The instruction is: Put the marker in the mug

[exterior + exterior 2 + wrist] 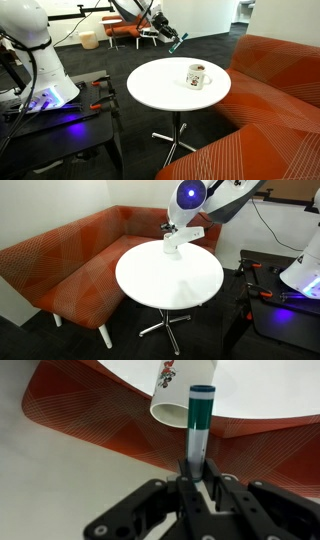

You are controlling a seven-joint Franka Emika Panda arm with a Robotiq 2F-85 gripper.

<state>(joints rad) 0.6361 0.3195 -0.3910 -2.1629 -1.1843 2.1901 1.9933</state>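
My gripper [197,468] is shut on the marker [200,420], a thin stick with a teal-green end pointing away from the wrist camera. In an exterior view the gripper [166,31] holds the marker [176,42] in the air behind and above the round white table [160,90]. The white mug [197,76] with a dark printed design stands on the table's far side; in the wrist view the mug [170,395] shows just left of the marker's tip. In the other exterior view the gripper [171,232] hangs over the table's far edge and partly hides the mug.
An orange-red sofa [70,255] wraps round the table [170,275]. A black cart with the robot base [45,95] stands beside the table. Orange chairs [125,32] stand at the back of the room.
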